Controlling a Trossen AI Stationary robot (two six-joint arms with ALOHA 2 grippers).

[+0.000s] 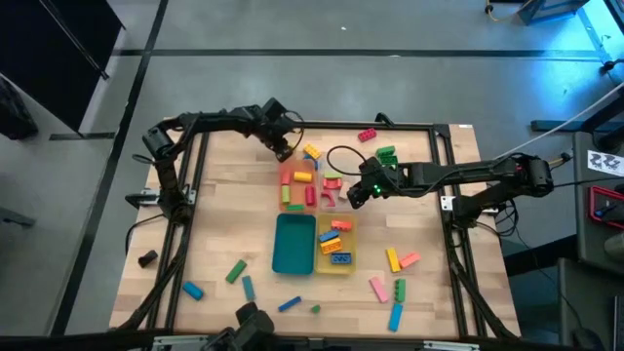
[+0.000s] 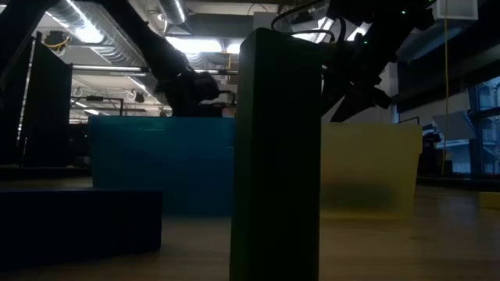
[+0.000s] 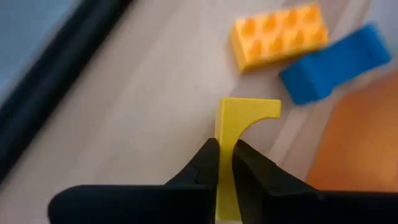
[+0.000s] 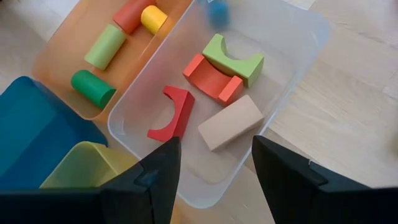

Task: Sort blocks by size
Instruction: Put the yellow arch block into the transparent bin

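Observation:
My left gripper [image 1: 284, 150] is at the table's far side, just beyond the orange tray [image 1: 289, 174], shut on a yellow block [image 3: 247, 113] with a curved cut-out. A yellow studded brick [image 3: 280, 34] and a blue block [image 3: 339, 62] lie on the table past it. My right gripper [image 1: 353, 198] hovers open and empty over the clear tray [image 4: 298, 56], which holds a red arch [image 4: 174, 115], a green arch [image 4: 233, 59], a red-orange arch [image 4: 211, 78] and a beige block [image 4: 230, 121]. A blurred blue block [image 4: 217, 9] shows at the tray's far end. My left gripper pinches the yellow block's narrow stem [image 3: 226, 134] between its two fingers. The block's wider end with the curved cut-out sticks out past the fingertips. The block is above the wooden table, beside the orange tray's edge [image 3: 354, 143]; whether it touches the table I cannot tell.
The orange tray holds green, red and yellow cylinders [image 4: 104, 46]. A teal tray [image 1: 293, 244] and a yellow tray [image 1: 336, 258] stand nearer. Loose blocks lie near right [image 1: 392, 258], near left [image 1: 236, 271] and far right [image 1: 368, 135]. A black frame [image 1: 448, 166] rims the table.

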